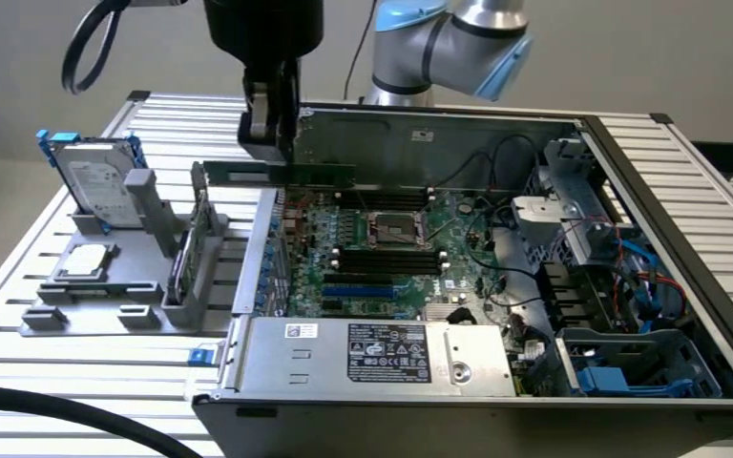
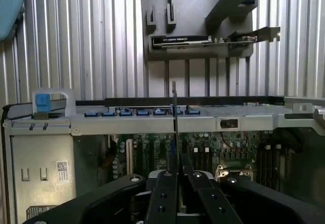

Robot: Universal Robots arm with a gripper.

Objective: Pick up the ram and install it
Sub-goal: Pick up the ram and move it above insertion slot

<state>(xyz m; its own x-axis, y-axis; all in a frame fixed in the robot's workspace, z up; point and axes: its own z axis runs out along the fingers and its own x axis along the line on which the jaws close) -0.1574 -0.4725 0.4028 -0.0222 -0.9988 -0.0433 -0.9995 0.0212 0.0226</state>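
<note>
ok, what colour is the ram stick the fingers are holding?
Dark green. The ram shows best in the exterior view.

Even, soft lighting, probably overhead; faint shadows; inside computer case (image 1: 405, 143) dimmer; mild sheen on slatted table (image 2: 101, 41).

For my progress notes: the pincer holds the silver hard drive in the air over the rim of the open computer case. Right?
No: the pincer holds the ram, a long dark-green stick, in the air over the rim of the open computer case. The silver hard drive stands in the grey holder beside the case, as the exterior view shows.
</note>
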